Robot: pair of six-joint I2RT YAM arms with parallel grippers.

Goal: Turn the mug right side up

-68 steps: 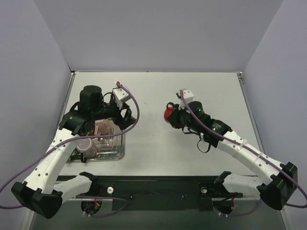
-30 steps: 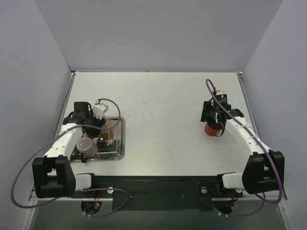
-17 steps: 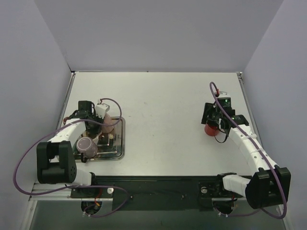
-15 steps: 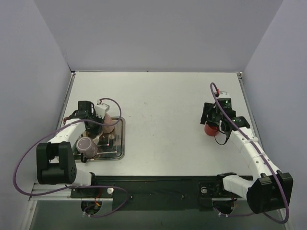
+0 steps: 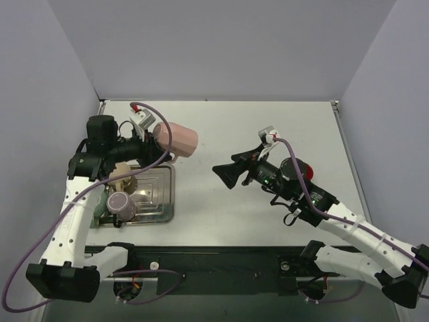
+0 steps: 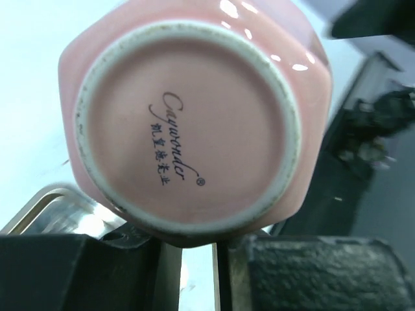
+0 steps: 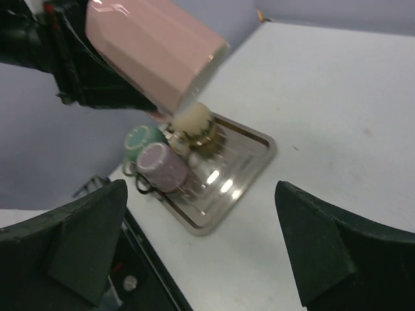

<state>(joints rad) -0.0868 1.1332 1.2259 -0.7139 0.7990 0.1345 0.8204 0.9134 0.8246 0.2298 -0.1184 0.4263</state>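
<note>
Left pincer [image 5: 153, 142] clamping pink mug [image 5: 177, 139], stamped base [image 6: 188, 136] seen only from wrist, right pincer [image 7: 200, 188] wide

From the left wrist, the pink mug [image 6: 191, 123] showed only its base, with its mouth and handle out of sight. The left gripper [image 6: 194, 256] had its fingers [image 6: 311, 275] running off the bottom edge. Over on the right wrist view, that mug was smeared with blur and clipped by the top edge. The right gripper [image 7: 201, 194] fingers [image 7: 78, 240] were cut off at the lower corners. From above, a red object [image 5: 308, 170] peeked out behind the right arm, too hidden to identify. The left arm covered the left side of the tray [image 5: 171, 194].
</note>
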